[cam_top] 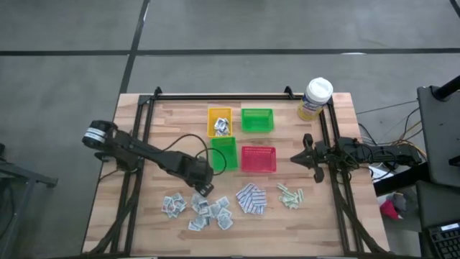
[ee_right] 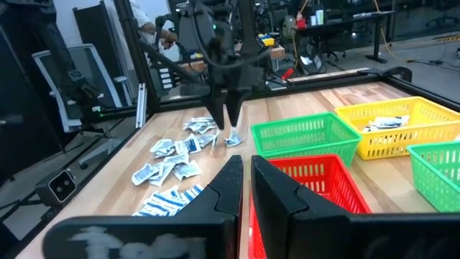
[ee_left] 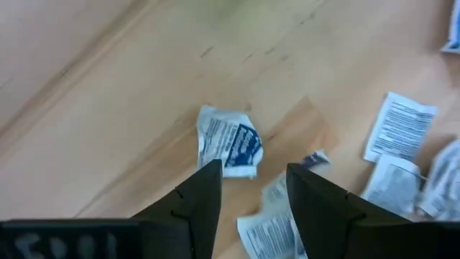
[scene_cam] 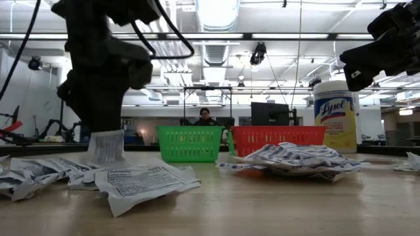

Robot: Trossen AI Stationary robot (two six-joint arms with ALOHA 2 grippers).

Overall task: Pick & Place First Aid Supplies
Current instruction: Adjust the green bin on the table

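The wooden table (cam_top: 144, 216) carries everything. The left gripper (cam_top: 204, 188) hangs low over the white-grey sachets (cam_top: 198, 206), at about seven o'clock of the table's centre, fingers (ee_left: 205, 194) parted and holding nothing – one sachet (ee_left: 228, 142) lies on the wood just beyond the tips. The right gripper (cam_top: 297, 157) waits at three o'clock by the frame, fingers nearly together and empty. The yellow canister (cam_top: 315, 98) stands at one o'clock. Four trays sit mid-table: yellow tray (cam_top: 219, 121) with a few sachets inside, green tray (cam_top: 257, 119), second green tray (cam_top: 223, 152), red tray (cam_top: 258, 159). Blue-and-white pads (cam_top: 251, 198) are piled at six o'clock – pale green strips (cam_top: 290, 194) at five
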